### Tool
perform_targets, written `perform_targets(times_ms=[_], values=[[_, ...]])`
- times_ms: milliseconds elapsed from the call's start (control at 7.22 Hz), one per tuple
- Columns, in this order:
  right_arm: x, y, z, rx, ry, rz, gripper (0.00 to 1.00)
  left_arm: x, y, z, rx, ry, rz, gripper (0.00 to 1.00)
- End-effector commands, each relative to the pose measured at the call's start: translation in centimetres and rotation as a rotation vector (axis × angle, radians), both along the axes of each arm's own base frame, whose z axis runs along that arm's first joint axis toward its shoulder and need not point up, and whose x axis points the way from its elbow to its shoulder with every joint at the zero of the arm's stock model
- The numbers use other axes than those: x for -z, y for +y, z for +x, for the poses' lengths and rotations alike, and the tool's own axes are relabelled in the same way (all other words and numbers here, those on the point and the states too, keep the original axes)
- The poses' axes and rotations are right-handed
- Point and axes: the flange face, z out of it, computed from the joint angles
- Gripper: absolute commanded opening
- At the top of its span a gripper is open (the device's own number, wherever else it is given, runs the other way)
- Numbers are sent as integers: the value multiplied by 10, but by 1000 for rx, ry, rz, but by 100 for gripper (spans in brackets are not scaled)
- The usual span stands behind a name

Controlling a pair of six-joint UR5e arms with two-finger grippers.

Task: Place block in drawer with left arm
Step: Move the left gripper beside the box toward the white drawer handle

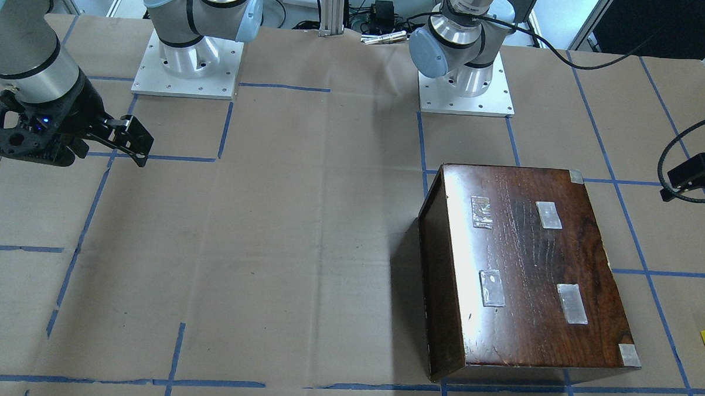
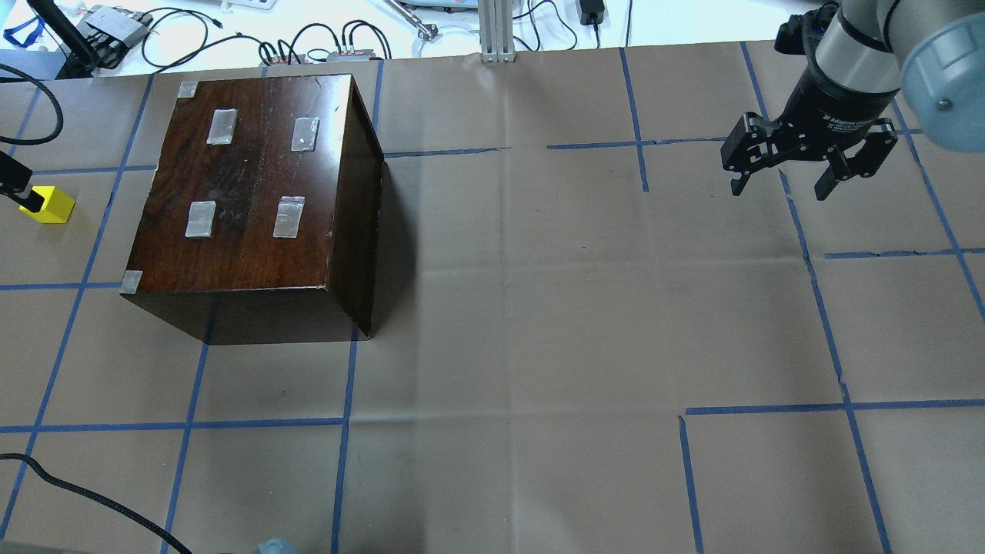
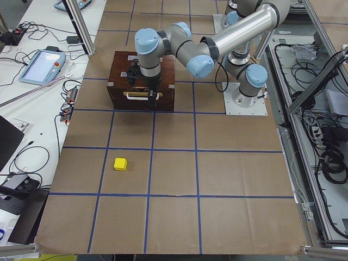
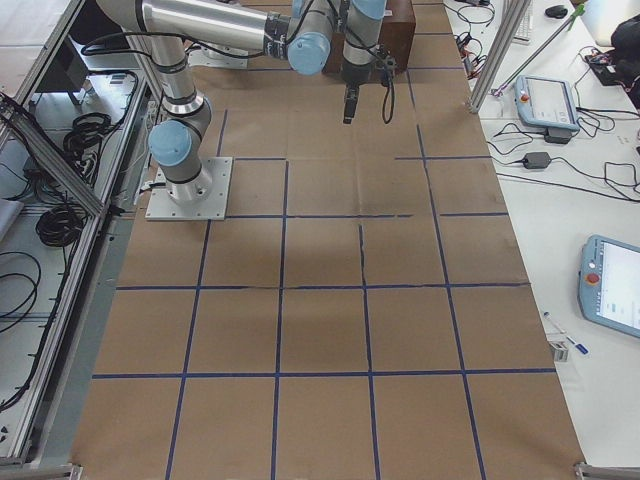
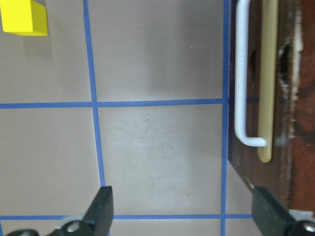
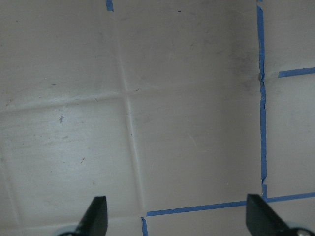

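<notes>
The yellow block (image 3: 120,163) lies on the paper-covered table, well away from the front of the dark cabinet (image 2: 254,185). It also shows in the left wrist view (image 5: 24,17) and the overhead view (image 2: 50,206). The drawer front (image 5: 275,98) with its white bar handle (image 5: 241,73) looks shut. My left gripper (image 5: 184,211) is open and empty. It hovers over the table just in front of the cabinet (image 3: 149,98), apart from the block. My right gripper (image 2: 781,181) is open and empty, far across the table.
Blue tape lines grid the brown paper. Cables and boxes lie along the table's far edge (image 2: 308,50). The two arm bases (image 1: 187,63) stand on white plates. A black cable (image 2: 92,500) runs over the near left corner.
</notes>
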Motion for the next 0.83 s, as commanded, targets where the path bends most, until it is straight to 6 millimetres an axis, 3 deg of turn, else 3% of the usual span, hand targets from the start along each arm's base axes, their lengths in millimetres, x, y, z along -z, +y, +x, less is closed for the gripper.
perform_targets(times_ms=[0,277,692], values=[[1,0,0,0,0,2,100,40,-18,28,31,120,-35,99],[0,0,0,0,0,0,100,74,-40,35,22,226,-55,99],[0,0,0,0,0,0,100,88,-59,20,-1,402,-153,99]])
